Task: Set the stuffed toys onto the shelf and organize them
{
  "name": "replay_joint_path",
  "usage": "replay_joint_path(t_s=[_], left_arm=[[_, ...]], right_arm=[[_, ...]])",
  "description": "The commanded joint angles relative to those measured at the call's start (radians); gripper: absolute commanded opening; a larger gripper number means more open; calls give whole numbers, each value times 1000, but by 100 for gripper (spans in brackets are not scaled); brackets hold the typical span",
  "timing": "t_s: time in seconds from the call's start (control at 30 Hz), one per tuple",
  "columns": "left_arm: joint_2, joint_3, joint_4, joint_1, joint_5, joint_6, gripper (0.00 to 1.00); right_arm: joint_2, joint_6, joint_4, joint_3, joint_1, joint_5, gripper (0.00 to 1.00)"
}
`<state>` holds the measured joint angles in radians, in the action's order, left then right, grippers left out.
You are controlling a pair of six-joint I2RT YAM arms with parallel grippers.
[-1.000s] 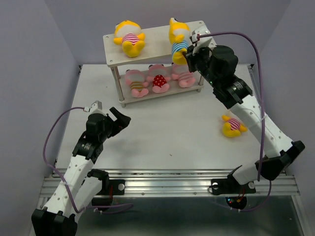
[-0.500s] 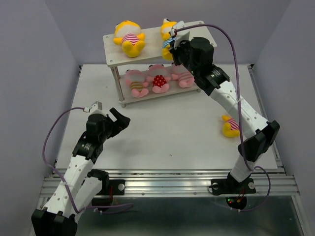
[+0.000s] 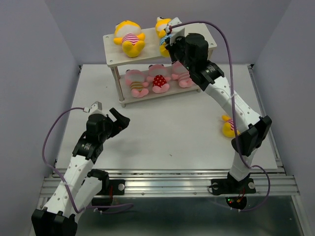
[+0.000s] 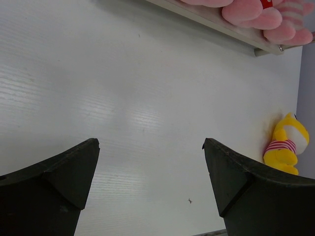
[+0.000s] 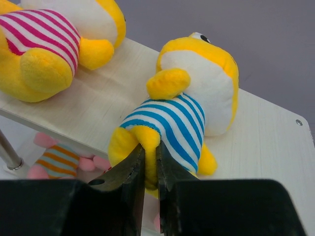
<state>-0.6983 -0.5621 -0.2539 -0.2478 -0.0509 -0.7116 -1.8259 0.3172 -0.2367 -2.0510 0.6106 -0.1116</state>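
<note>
The shelf (image 3: pixel 150 51) stands at the back of the table. A yellow toy with pink stripes (image 3: pixel 129 37) lies on its top board. Beside it lies a yellow toy with blue stripes (image 5: pixel 187 108), its head away from me. My right gripper (image 5: pixel 150 152) is shut on this toy's leg, at the board's near edge (image 5: pixel 74 132). Three pink toys (image 3: pixel 158 81) lie on the lower tier. Another yellow toy (image 3: pixel 229 127) lies on the table at the right, also in the left wrist view (image 4: pixel 284 145). My left gripper (image 4: pixel 150 147) hangs open over bare table, holding nothing.
The right arm (image 3: pixel 231 103) reaches over the table's right half up to the shelf. Purple walls close in the table on the left, the back and the right. A metal rail (image 3: pixel 167 179) runs along the near edge.
The right gripper has carried the blue-striped toy leftward from the top board's right end and brought it beside the pink-striped one. The left arm has not moved.
</note>
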Motion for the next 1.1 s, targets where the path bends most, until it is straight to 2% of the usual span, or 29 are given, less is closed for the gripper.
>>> replay_joint_path(t_s=[0.0, 0.23, 0.33, 0.47, 0.73, 1.0, 1.07], left_arm=[[10, -24, 8, -2, 17, 18, 99], [13, -24, 8, -4, 16, 18, 99], [14, -22, 5, -4, 17, 18, 99], [17, -22, 5, -4, 17, 18, 99], [11, -24, 5, -4, 20, 21, 99], [13, -22, 8, -4, 19, 21, 99], [8, -22, 8, -4, 17, 21, 99]], right_arm=[[-27, 23, 0, -58, 8, -51, 18], [-56, 52, -1, -69, 38, -22, 19], [-84, 51, -1, -97, 58, -65, 24], [-108, 49, 20, -121, 77, -161, 35], [-111, 28, 60, -115, 106, -161, 36], [-108, 22, 71, -117, 115, -192, 50], [-102, 20, 77, -117, 115, -188, 59]])
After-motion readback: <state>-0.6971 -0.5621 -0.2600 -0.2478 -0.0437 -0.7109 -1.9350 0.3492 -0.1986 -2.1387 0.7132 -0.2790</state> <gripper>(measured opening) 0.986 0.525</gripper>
